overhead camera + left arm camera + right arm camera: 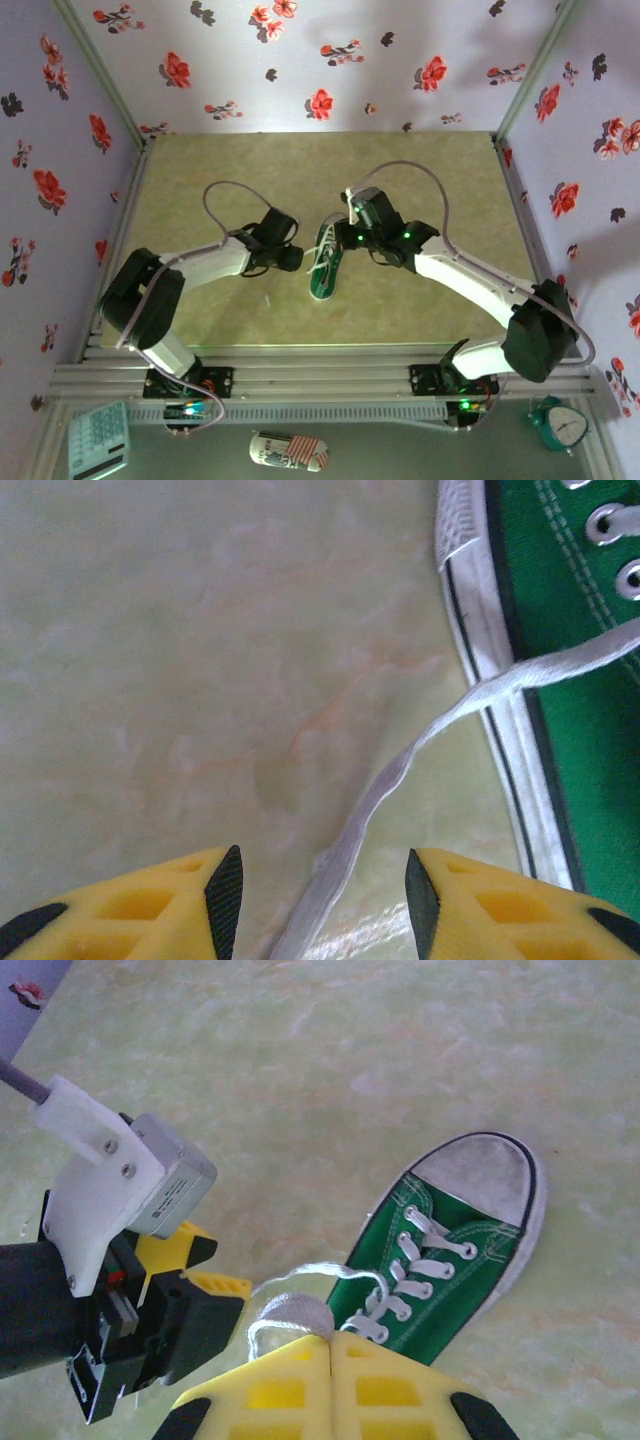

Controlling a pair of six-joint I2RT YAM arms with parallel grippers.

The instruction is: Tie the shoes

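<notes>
The green shoe [326, 262] with white sole and toe cap lies on the table between the two arms, toe toward the far edge. My right gripper [331, 1345] is shut on a loop of white lace [292, 1312] just above the shoe's [450, 1260] top eyelets. My left gripper [322, 890] stands open low over the table at the shoe's [585, 740] left side. A strand of lace [400, 770] runs loose from the shoe across the table and between the left fingers, touching neither pad. In the top view the left gripper [292, 258] and right gripper [350, 222] flank the shoe.
Flowered walls [60, 150] close in the table on three sides. Beyond the near rail [320, 380] lie a calculator [98, 440], a striped patterned oblong thing [288, 450] and a teal clock [555, 425]. The left arm's camera housing [120, 1175] hangs close to the right gripper.
</notes>
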